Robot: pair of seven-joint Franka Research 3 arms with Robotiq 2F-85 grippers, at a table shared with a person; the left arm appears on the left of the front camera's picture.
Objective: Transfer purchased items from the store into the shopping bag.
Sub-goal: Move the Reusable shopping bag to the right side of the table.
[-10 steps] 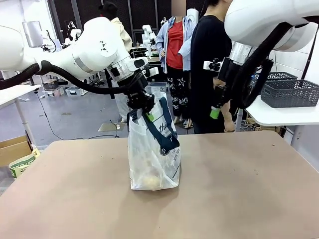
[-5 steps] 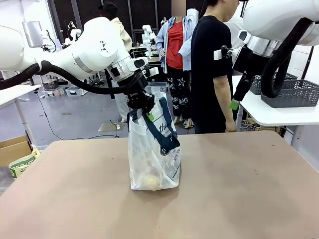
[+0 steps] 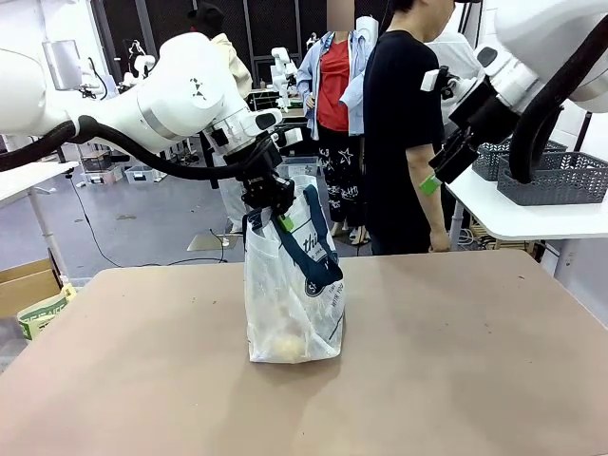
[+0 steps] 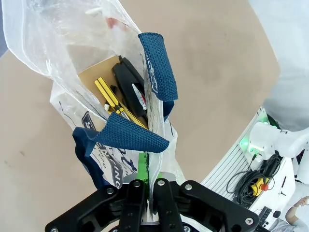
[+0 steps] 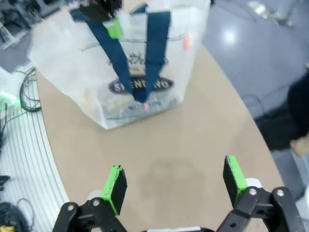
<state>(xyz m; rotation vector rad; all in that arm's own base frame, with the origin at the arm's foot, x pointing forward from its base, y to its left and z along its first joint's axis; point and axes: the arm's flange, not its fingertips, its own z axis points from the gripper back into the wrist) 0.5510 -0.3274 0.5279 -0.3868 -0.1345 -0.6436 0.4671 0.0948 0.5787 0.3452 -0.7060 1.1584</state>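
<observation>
Shopping bag (image 3: pixel 293 285) stands mid-table holding a tan packet (image 4: pixel 99 77) and a yellow-striped tool (image 4: pixel 116 101). Left gripper (image 3: pixel 269 195) pinches one side of its upper edge; right gripper (image 5: pixel 174 186), fingers wide and empty, hangs well apart. A slipping pinch would likely slump the bag.

One shopping bag (image 3: pixel 293 285) stands on the one brown tabletop (image 3: pixel 456 361), with two navy strap handles (image 4: pixel 157 67). Inside it I count one yellow-and-black striped piece (image 4: pixel 112 99), one tan packet (image 4: pixel 94 77) and one black item (image 4: pixel 130 82). Two robot hands: left hand (image 3: pixel 271 198), right hand (image 5: pixel 174 186). Two dark lattice baskets (image 3: pixel 556 176) sit on one white side table (image 3: pixel 532 218).
</observation>
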